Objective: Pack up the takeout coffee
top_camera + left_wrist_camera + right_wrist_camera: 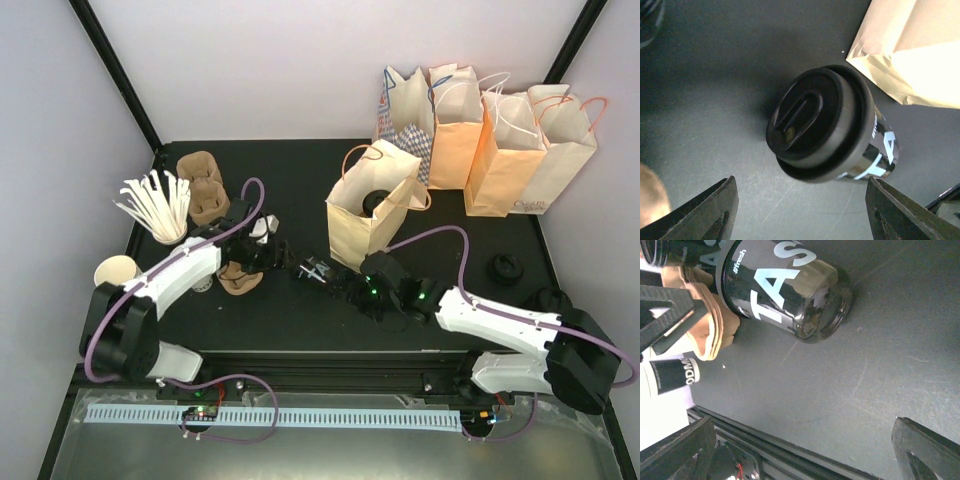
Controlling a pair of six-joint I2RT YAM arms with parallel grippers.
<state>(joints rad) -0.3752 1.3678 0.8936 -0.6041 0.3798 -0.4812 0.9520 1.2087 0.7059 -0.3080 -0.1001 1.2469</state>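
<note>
Fingers of left gripper (801, 200) and right gripper (802, 430) stand apart, holding nothing; lidded black cup (820, 130) sits near paper bag (910, 50), seemingly staged for packing.

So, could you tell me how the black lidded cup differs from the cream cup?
The black cup lies on its side; the cream cup stands upright. The black cup wears a lid; the cream cup is open-topped. The black cup bears pale lettering; the cream cup shows none. Both are disposable drink cups.
</note>
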